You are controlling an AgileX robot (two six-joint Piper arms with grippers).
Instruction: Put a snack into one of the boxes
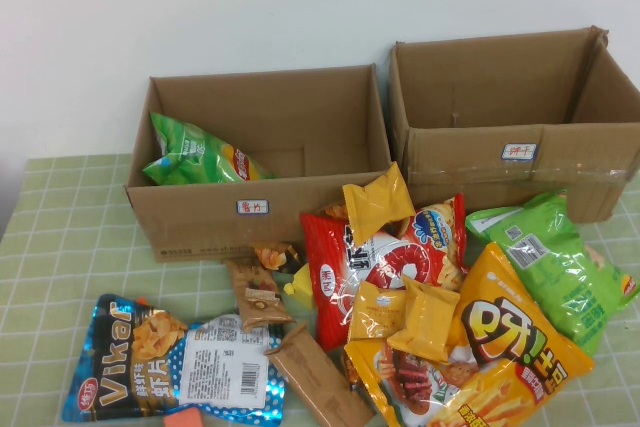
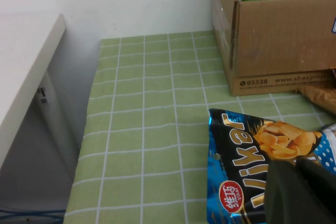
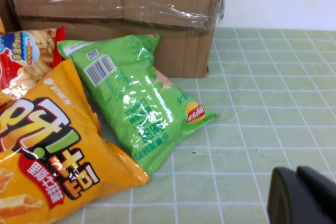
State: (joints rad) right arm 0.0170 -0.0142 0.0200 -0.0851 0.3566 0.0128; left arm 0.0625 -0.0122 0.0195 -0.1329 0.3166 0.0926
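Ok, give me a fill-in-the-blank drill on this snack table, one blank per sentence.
1. The left box already holds a ____ chip bag.
2. The right box stands on the ____ checked tablecloth.
3. The left gripper hovers short of the ____ Vikar bag.
4. Beside the right gripper lies a green bag, leaning on the ____ bag.

Missing words: green; green; blue; orange

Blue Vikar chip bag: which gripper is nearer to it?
Left. The left gripper hovers short of the blue Vikar bag at the table's left front. The right gripper sits on the far right, beside the green chip bag.
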